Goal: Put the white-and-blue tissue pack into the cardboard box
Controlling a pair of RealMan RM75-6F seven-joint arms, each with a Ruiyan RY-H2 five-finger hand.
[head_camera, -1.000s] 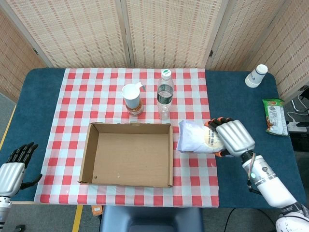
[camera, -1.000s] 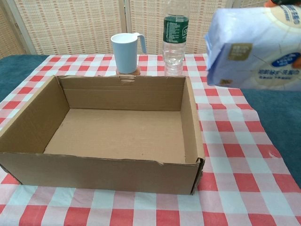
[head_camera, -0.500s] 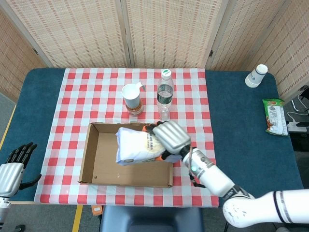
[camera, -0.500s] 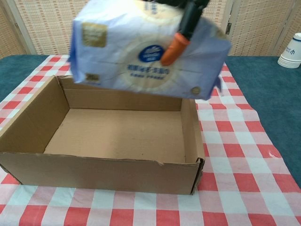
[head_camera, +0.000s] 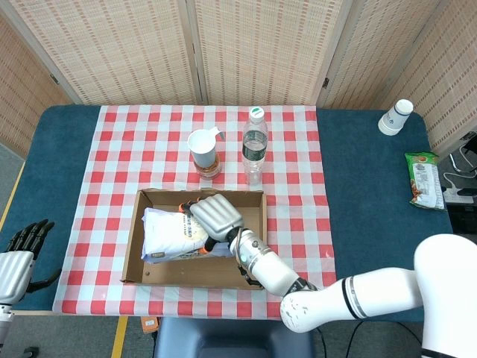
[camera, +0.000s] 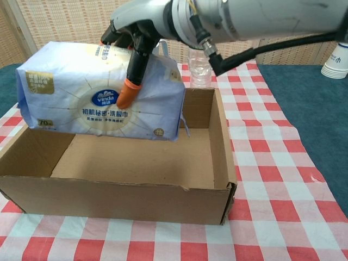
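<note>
My right hand [head_camera: 215, 216] [camera: 138, 24] grips the white-and-blue tissue pack [head_camera: 173, 233] [camera: 98, 92] from above. The pack hangs over the left half of the open cardboard box [head_camera: 253, 205] [camera: 223, 147], its lower edge still above the rim. An orange fingertip presses on the pack's front face in the chest view. My left hand [head_camera: 16, 265] hovers off the tablecloth at the table's near left corner, fingers apart and holding nothing.
A white cup [head_camera: 203, 148] [camera: 145, 60] and a clear water bottle [head_camera: 254, 146] [camera: 202, 60] stand just behind the box. Stacked paper cups [head_camera: 395, 117] [camera: 335, 58] and a green snack packet [head_camera: 425, 179] lie at the far right.
My right hand has carried the tissue pack from right of the box leftward over it and still holds it above the left half. The left hand has stayed put.
</note>
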